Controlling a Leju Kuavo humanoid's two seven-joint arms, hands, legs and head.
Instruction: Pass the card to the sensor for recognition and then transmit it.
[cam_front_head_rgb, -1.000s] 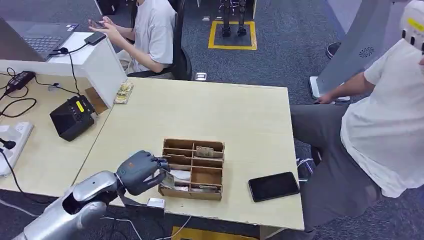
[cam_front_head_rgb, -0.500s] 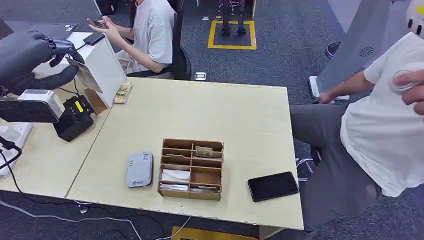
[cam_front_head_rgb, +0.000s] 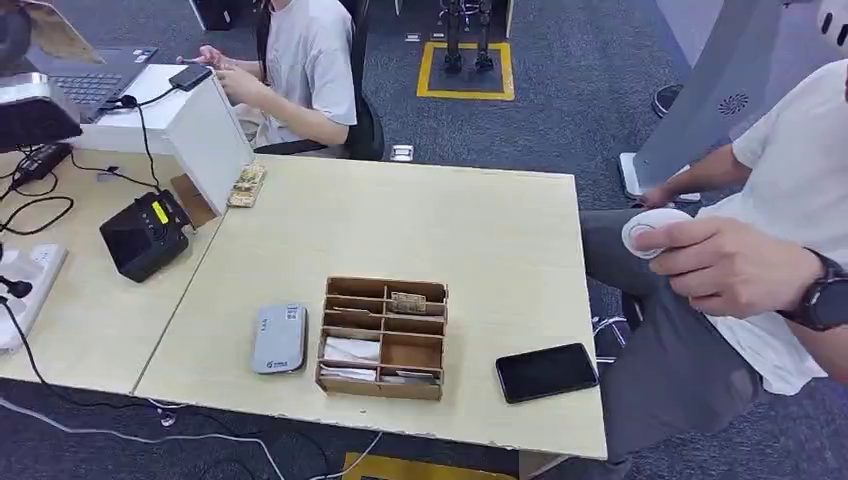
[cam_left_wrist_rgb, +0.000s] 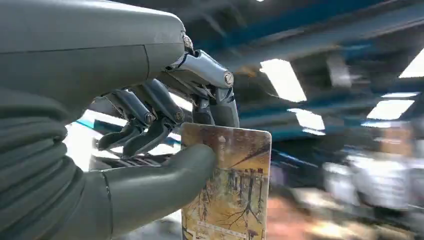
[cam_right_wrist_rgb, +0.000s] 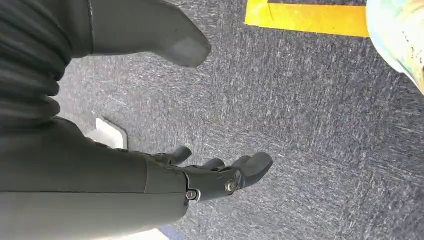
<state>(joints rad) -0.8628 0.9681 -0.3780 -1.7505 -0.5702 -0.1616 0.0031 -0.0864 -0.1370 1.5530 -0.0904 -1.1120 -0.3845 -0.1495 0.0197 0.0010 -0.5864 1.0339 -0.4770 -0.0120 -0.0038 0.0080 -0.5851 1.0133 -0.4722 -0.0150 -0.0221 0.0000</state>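
Observation:
My left hand (cam_left_wrist_rgb: 165, 150) pinches a card (cam_left_wrist_rgb: 229, 192) with a brown landscape print between thumb and fingers, raised high. In the head view the left hand (cam_front_head_rgb: 12, 30) sits at the far upper left corner with the card (cam_front_head_rgb: 58, 32) sticking out of it, far above the table. The grey card sensor (cam_front_head_rgb: 278, 338) lies flat on the table near the front edge, left of the wooden compartment box (cam_front_head_rgb: 385, 336). My right hand (cam_right_wrist_rgb: 200, 175) hangs over the carpet, fingers apart, holding nothing.
A black phone (cam_front_head_rgb: 546, 372) lies right of the box. A person's hand (cam_front_head_rgb: 725, 262) at the right holds a white round device (cam_front_head_rgb: 648, 230). A black unit (cam_front_head_rgb: 145, 235), cables and a white stand (cam_front_head_rgb: 205, 130) occupy the left desk. Another person sits behind.
My left arm rose from the wooden box to the upper left, carrying the card, uncovering the grey sensor. The person's hand with the white device moved in at the right.

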